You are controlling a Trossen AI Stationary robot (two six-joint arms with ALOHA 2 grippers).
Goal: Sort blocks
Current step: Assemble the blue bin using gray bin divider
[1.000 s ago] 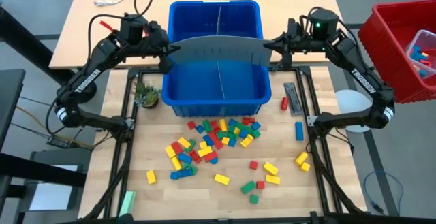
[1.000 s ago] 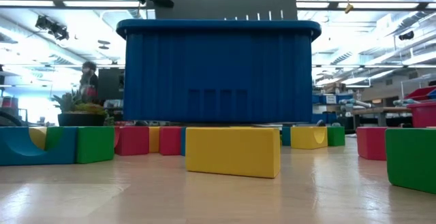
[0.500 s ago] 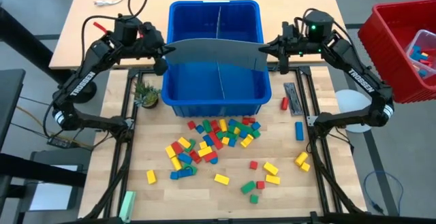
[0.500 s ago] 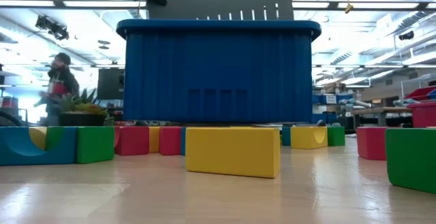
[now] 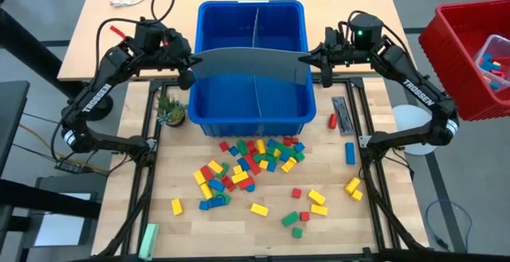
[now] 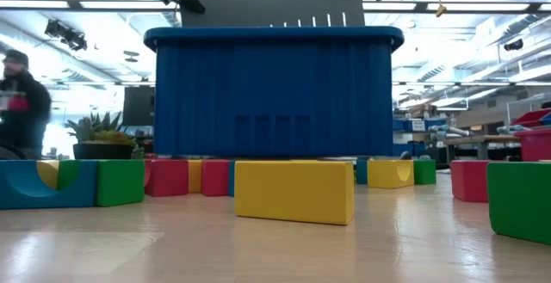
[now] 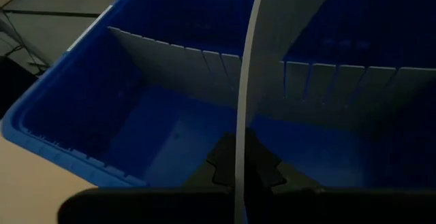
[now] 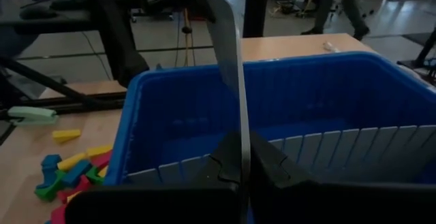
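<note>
we've got the grey ridged panel (image 5: 249, 61) pinched at both ends, held above the blue bin (image 5: 209, 117): left gripper (image 5: 186, 69) clamped on one end, right gripper (image 5: 315, 64) clamped on the other. the panel bows upward between them, crossways over the long divider (image 5: 256, 79) already standing in the bin.

risks as we see them:
- both arms share one flexible sheet. if they drift out of step it could buckle or slip from a pinch.
- it probably has to meet a slot in that divider; a slight skew and it jams or shoves the bin.
- bin shifting toward us would plough into the blocks.

the blocks (image 5: 253, 160) are all loose on the table in front of the bin, none in it, a few strays out toward the right edge.

around: small potted plant (image 5: 170, 111) just beside the bin's left corner, spare grey panel (image 5: 342, 112) by the right frame, red bin (image 5: 472, 55) off the table to the right. nothing blocks the drop path itself.
</note>
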